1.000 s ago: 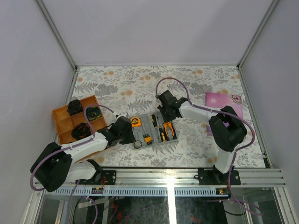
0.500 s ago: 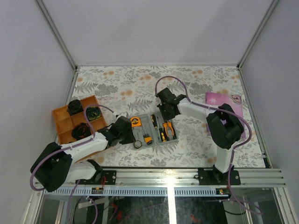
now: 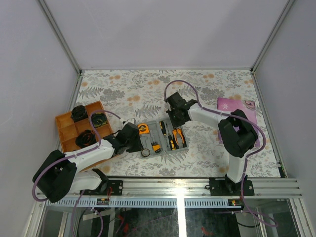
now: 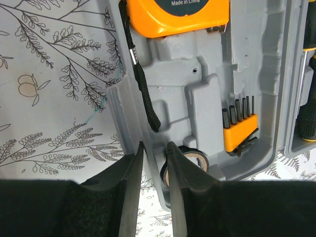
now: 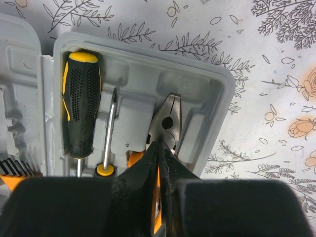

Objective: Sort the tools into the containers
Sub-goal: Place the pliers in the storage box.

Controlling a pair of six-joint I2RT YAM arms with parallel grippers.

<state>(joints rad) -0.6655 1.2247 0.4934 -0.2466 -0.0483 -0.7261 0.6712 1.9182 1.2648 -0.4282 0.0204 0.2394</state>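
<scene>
Top view looks down from high behind the arms; wrist views sit close behind left pincer [image 4: 155, 146] and right pincer [image 5: 159, 146], facing ahead of each tip — all share the grey tool case [image 4: 207, 94].

Open grey tool case [image 5: 213, 85], pliers [image 5: 168, 118] seated inside

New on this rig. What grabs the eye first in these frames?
The open grey tool case at mid-table stands out, with the orange tape measure, black-and-yellow screwdriver and pliers seated in its recesses. The left gripper clamps the case's left rim, while the shut right gripper hangs just over the pliers.
</scene>
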